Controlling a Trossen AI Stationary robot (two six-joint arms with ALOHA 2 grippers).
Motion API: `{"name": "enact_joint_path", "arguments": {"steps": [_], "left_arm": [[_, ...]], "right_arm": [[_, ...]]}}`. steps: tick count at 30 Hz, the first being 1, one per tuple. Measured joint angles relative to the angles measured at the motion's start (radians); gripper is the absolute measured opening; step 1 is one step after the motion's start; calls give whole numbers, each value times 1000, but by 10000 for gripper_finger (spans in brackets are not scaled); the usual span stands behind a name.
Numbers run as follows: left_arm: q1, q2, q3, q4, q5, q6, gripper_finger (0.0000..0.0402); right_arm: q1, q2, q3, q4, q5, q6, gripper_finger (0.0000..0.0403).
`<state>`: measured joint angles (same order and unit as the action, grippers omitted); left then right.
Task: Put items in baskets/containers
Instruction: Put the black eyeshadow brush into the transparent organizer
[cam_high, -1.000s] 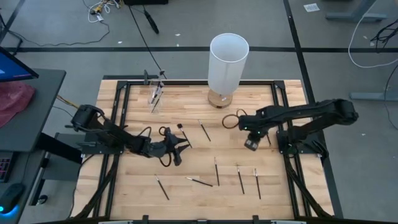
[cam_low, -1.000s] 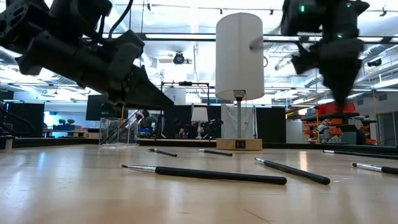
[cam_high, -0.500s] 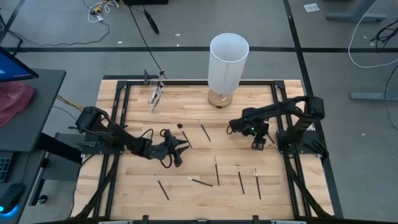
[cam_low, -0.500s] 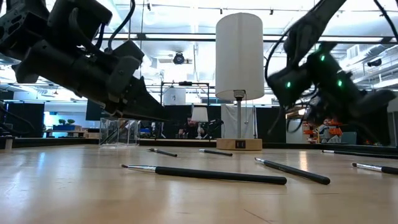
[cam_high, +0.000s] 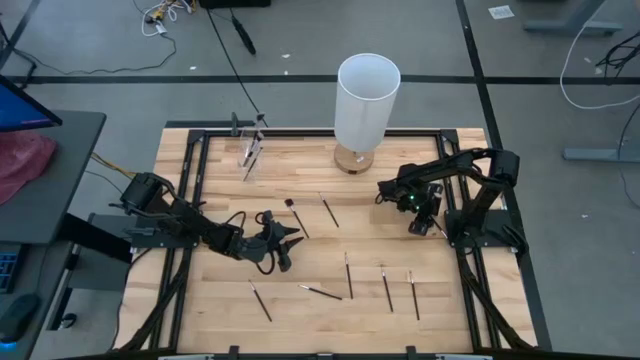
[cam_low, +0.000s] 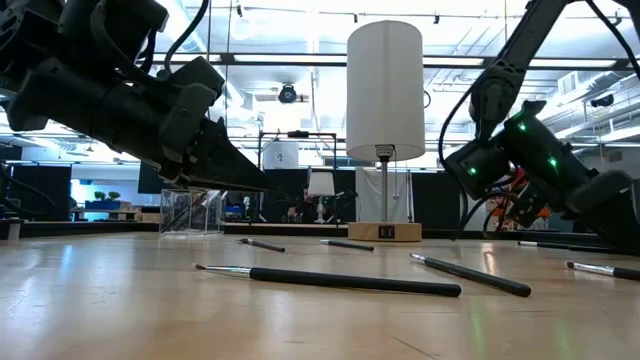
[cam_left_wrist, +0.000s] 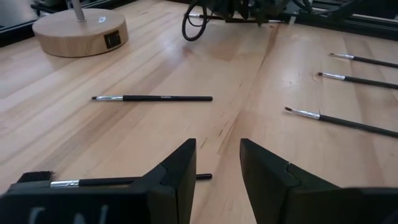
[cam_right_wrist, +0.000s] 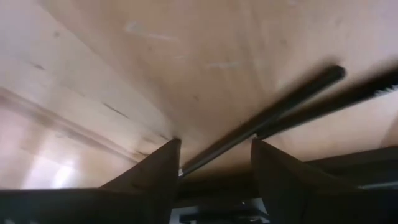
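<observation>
Now we see the right gripper (cam_high: 428, 226) low near the right edge of the wooden table (cam_high: 200, 300), its fingers (cam_right_wrist: 152, 171) spread wide on either side of a thin dark brush (cam_right_wrist: 264, 118) lying on the wood, not clamped on it; the left gripper (cam_high: 285, 240) hovers near the middle of the table towards the left, its fingers (cam_left_wrist: 177, 171) partly apart with nothing between them, just above a brush with a dark tuft (cam_left_wrist: 93, 182); other brushes lie scattered towards the front edge (cam_high: 385, 288), and one (cam_high: 329, 210) lies near the centre; the clear cup (cam_high: 251, 150) stands near the back left corner with brushes already in it; a white lamp (cam_high: 365, 100) stands at the middle of the back edge.
</observation>
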<state>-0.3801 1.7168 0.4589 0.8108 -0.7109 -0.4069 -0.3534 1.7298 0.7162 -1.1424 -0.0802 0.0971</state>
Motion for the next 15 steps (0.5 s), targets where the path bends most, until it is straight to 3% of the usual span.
{"name": "enact_joint_path", "arguments": {"steps": [5, 11, 15], "left_arm": [[0, 0, 0, 0, 0, 0, 126], [0, 0, 0, 0, -4, 0, 126], [0, 0, 0, -1, -15, 2, 126]], "right_arm": [[3, -1, -5, 10, -31, -1, 136], [63, -1, -4, 22, -54, 52, 27], [163, -1, 4, 24, -51, 114, 14]]}}
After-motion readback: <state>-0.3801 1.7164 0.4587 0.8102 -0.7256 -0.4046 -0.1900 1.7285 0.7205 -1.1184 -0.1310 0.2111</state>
